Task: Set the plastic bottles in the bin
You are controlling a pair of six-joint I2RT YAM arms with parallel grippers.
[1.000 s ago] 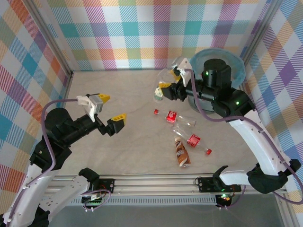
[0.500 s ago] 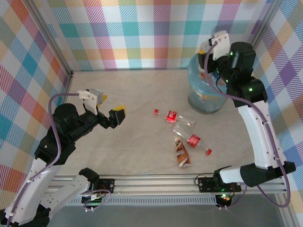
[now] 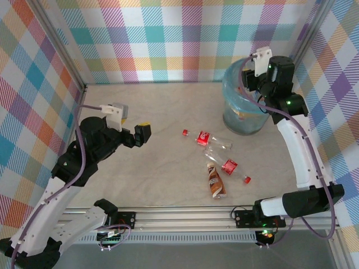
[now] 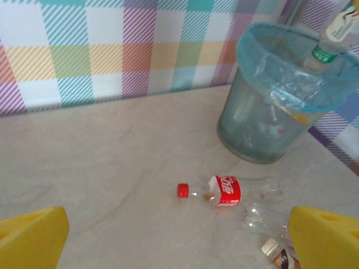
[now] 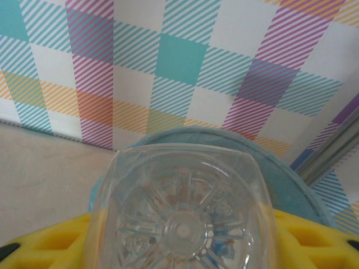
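Our right tool (image 5: pixel 184 242) clenches a clear bottle (image 4: pixel 335 29) above the far-right bin (image 3: pixel 238 119) (left tool (image 4: pixel 179 245) spread, empty); we judge this the drop step, needing only a release there.

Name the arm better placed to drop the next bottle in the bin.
Right: the right gripper holds a clear bottle above the bin. The left gripper is open and empty over the table.
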